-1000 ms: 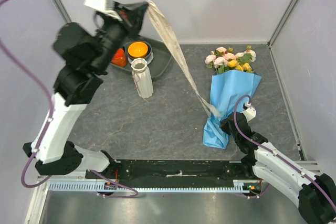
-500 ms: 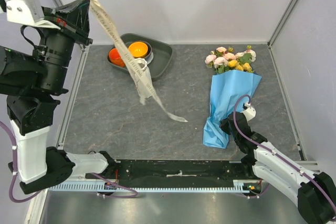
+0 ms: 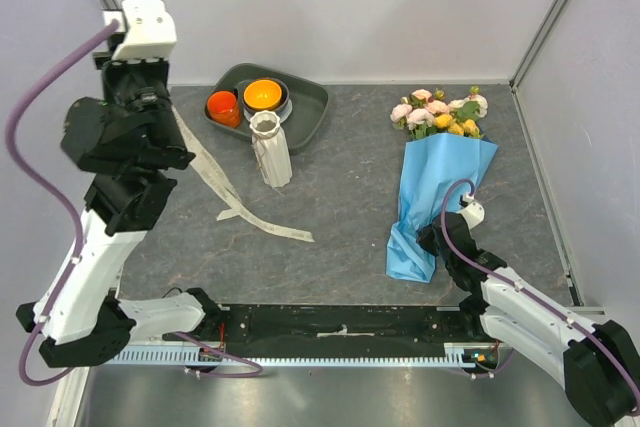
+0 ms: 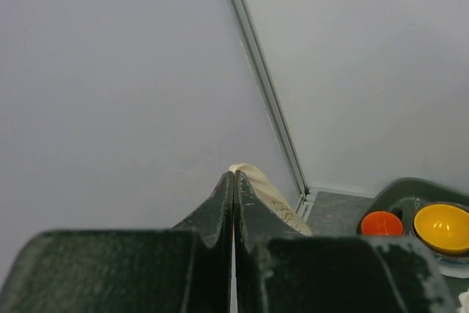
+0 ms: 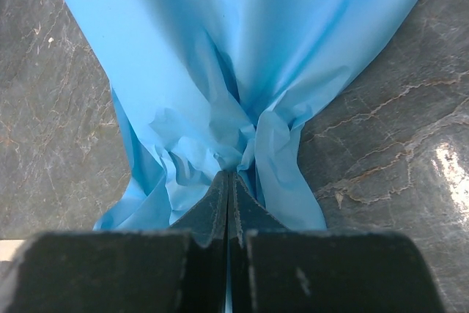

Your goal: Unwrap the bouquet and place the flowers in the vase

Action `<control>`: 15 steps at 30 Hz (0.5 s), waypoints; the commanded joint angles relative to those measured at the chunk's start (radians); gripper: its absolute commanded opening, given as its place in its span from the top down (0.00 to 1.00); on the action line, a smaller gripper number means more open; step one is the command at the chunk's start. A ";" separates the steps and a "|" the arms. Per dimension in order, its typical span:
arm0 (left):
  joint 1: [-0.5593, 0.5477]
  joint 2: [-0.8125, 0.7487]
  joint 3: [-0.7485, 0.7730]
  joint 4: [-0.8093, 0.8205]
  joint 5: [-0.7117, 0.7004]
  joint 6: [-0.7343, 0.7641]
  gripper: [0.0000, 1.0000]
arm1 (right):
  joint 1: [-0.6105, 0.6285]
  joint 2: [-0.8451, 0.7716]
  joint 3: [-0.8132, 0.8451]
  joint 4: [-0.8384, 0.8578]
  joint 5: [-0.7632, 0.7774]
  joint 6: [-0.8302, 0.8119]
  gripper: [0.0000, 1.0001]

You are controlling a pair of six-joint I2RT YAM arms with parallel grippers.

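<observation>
The bouquet [image 3: 437, 192] lies on the right of the table in its blue paper cone [image 5: 242, 64]. Its pink and yellow flowers [image 3: 440, 113] point to the back. My right gripper [image 5: 230, 175] is shut on the crumpled bottom end of the blue paper, also seen from above [image 3: 432, 243]. The printed cream ribbon [image 3: 262, 224] is off the bouquet. My left gripper [image 4: 233, 178] is shut on one end of the ribbon [image 4: 272, 197], high at the left wall. The ribbon's tail trails across the table in front of the white ribbed vase [image 3: 270, 150], which stands upright.
A dark grey tray [image 3: 310, 107] behind the vase holds two orange bowls [image 3: 262, 95]. The enclosure walls stand close on the left, the back and the right. The raised left arm [image 3: 120, 147] overhangs the table's left edge.
The left arm swung left, then down, pulling the ribbon away from the bouquet. Its free end dropped onto the table. The right gripper and the bouquet have stayed put.
</observation>
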 commanded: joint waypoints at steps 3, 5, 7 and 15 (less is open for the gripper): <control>0.004 -0.041 0.030 0.041 -0.082 0.061 0.98 | -0.009 0.016 -0.028 -0.013 -0.006 -0.018 1.00; 0.006 -0.002 0.026 -0.147 -0.075 -0.058 0.98 | -0.009 0.010 -0.031 -0.011 -0.009 -0.017 1.00; 0.009 0.056 0.018 -0.243 -0.073 -0.176 0.98 | -0.009 0.004 -0.034 -0.011 -0.007 -0.017 1.00; 0.095 0.041 -0.230 -0.561 0.049 -0.660 0.98 | -0.011 -0.007 -0.039 -0.010 -0.015 -0.018 1.00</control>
